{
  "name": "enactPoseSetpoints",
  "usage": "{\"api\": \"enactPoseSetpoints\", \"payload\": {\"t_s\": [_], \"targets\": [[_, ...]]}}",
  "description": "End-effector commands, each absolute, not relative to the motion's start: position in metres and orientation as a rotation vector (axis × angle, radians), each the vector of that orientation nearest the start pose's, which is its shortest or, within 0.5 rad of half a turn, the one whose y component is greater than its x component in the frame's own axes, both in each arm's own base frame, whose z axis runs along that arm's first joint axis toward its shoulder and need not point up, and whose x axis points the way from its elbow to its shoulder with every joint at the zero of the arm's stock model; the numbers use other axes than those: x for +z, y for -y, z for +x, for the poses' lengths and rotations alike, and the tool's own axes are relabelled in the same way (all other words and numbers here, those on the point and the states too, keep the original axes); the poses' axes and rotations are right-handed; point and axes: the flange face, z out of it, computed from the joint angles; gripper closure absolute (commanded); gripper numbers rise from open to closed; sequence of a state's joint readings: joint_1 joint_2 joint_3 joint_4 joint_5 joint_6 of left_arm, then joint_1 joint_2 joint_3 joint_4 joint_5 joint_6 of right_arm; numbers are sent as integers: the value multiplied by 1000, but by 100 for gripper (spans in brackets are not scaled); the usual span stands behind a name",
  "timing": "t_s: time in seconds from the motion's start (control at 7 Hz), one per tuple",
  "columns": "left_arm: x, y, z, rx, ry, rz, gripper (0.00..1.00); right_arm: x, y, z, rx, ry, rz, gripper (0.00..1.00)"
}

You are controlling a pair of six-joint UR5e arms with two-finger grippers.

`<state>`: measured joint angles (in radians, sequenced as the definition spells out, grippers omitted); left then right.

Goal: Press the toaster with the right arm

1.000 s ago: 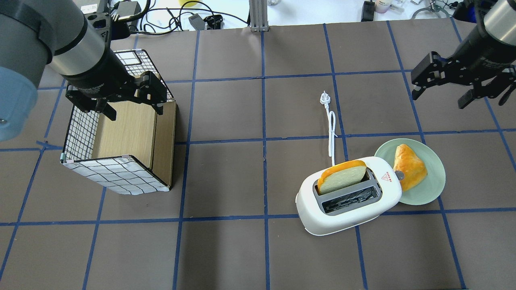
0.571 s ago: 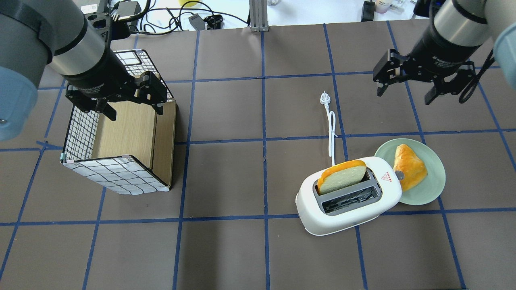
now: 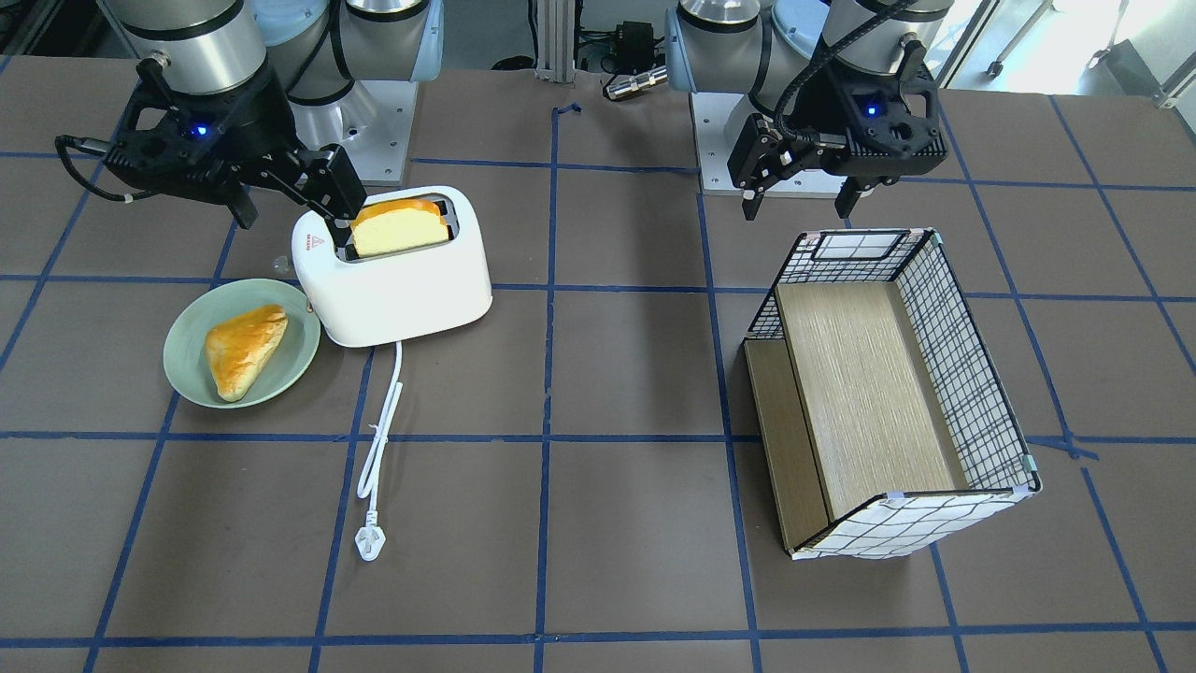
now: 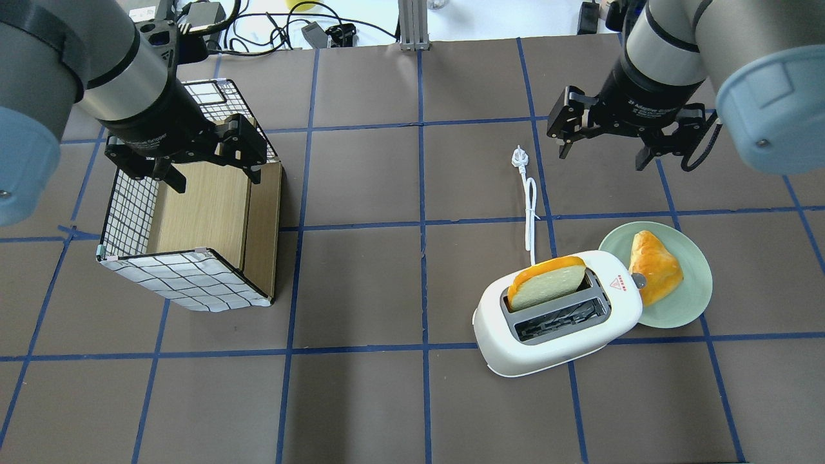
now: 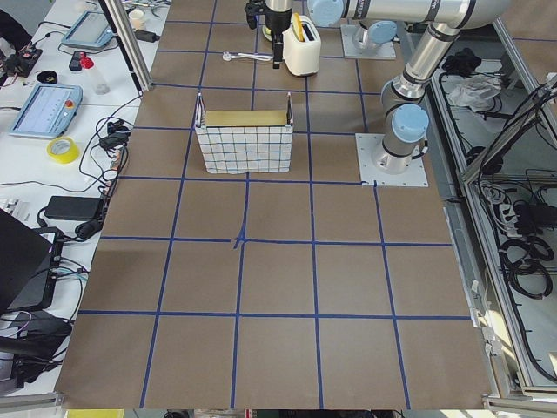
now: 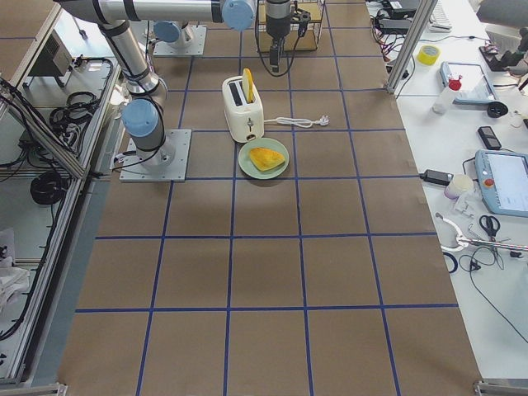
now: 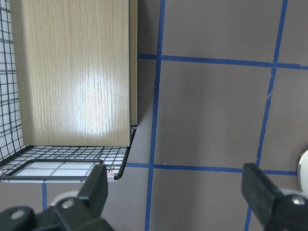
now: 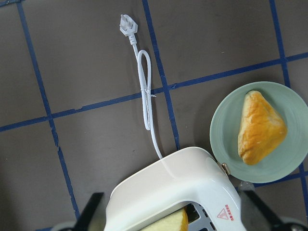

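Two black grippers show from the front: the right gripper (image 3: 294,213), fingers spread and empty, hangs clear of the rounded glossy white two-slot toaster (image 3: 392,280). The left gripper (image 3: 799,201), also spread and empty, hangs by the wire-grid basket with a wooden floor (image 3: 972,374). Overhead, the toaster stands just beside a pale green plate (image 4: 683,309) bearing a golden pastry (image 4: 654,267), with a bread slice (image 4: 548,287) in its far slot. The right wrist view shows the toaster at the bottom edge.

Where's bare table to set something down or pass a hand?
Free: the brown mat between the black wire-mesh basket and the glossy white toaster, and the strip on the robot's side of both. Crowded: toaster, round green plate with pastry, white cord, with the right claw hovering above.
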<state>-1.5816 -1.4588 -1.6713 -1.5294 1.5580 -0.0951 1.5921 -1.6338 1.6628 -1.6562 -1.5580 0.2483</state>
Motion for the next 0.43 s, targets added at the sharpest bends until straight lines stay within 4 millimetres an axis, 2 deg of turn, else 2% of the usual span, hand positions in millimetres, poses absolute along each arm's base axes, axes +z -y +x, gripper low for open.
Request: {"api": "enactPoseSetpoints", "payload": {"t_s": [0.0,0.29], "targets": [[496,448,-139,-84,-3153,-133,0,480,468,145,-81,-3103,341,0],[496,448,-139,-84,-3153,-133,0,480,468,145,-80,-3103,329,0]]}}
